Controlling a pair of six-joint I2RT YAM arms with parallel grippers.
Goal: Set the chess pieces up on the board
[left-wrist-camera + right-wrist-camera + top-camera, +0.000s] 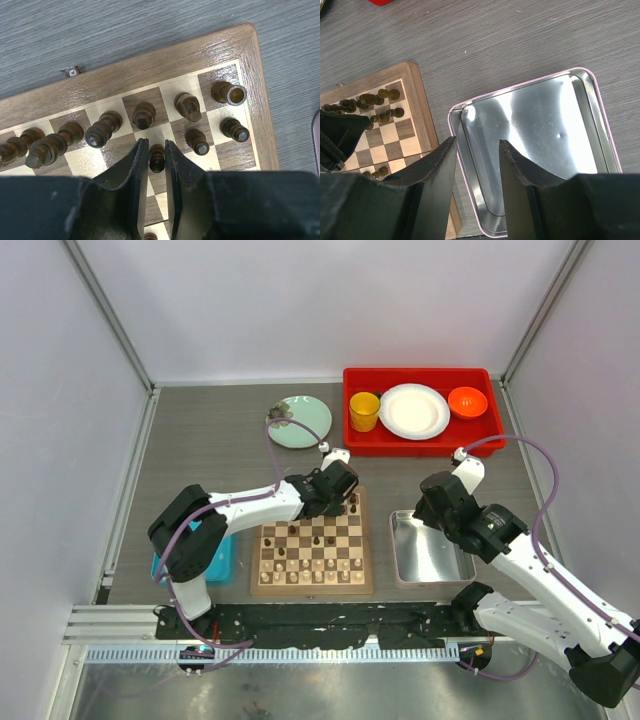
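Left claw [156, 145] drawn narrow onto a dark pawn [157, 159] on the board [150, 72]; right claw [477, 142] idle.
Finding: the pawn stands on a square directly between the left claw's fingers [136, 165], which press close on both its sides. More dark pieces [143, 114] stand in a row just beyond the tips, with two pawns close to the right. Judgement: turned wood, very light, stiff, smooth-finished, so likely to slip or tip. Best held low around the stem under the head, squarely, and lifted straight to spare the neighbours. The right claw is half open, holding nothing, above the silver tin [600, 115] on the bench [520, 40].
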